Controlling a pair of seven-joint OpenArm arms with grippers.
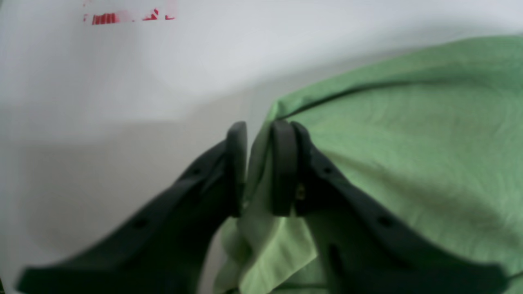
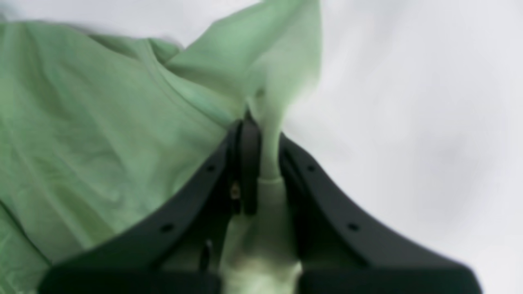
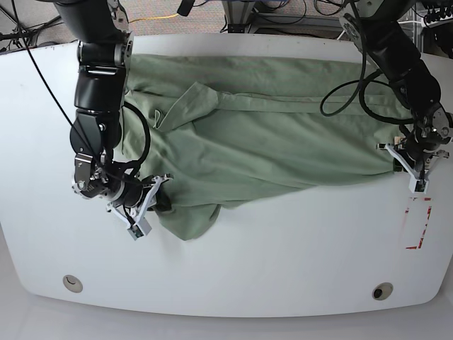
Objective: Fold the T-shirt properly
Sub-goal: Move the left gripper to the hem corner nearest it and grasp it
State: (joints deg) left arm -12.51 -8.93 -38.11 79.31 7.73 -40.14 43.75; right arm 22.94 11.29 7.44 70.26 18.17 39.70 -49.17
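The T-shirt [image 3: 262,142], pale sage green and wrinkled, lies spread across the upper half of a white table [image 3: 233,262], its body running from 9 o'clock to 3 o'clock in the base view, with one sleeve folded across the chest near 11 o'clock and a loose corner drooping toward 7 o'clock.

The right gripper [image 2: 264,155], seen at 8 o'clock in the base view, is clamped on a bunched fold of the cloth; its wrist camera shows fabric pinched between the dark fingers [image 2: 249,163] and rising out past their tips toward 12 o'clock.

The left gripper [image 1: 258,163] sits at the shirt's edge at 3 o'clock in the base view. Its wrist camera shows the two pads a little apart, with the shirt's edge lying in the narrow gap between them and more fabric spilling below toward 6 o'clock; whether that fabric is gripped cannot be told.

A red marking [image 3: 417,225] shows on the table just below the left gripper, toward 4 o'clock.
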